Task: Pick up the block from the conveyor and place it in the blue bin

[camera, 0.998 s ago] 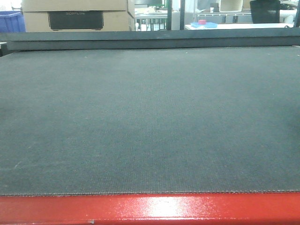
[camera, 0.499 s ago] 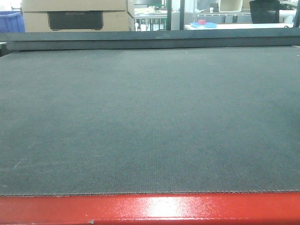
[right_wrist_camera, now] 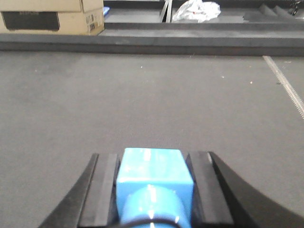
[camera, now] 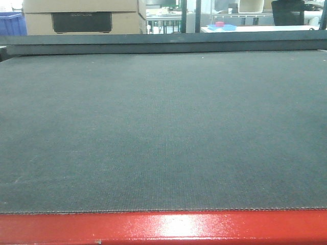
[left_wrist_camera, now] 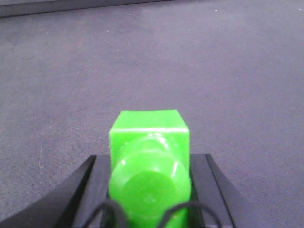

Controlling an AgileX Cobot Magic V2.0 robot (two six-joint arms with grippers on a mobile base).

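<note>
Block (right_wrist_camera: 154, 175) pinched inside right gripper (right_wrist_camera: 152, 160), apparently above conveyor (right_wrist_camera: 142, 104)

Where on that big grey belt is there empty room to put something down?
Nearly everywhere: the dark grey woven belt lies bare from the glossy red frame edge to the dark rail at its far side. The only filled spots are between the jaws: the left jaws grip a green plastic brick, the right jaws a bright blue plastic brick.

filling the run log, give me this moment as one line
left gripper: shut on green block | right gripper: shut on blue block | conveyor: no block in front view | placement: pending
</note>
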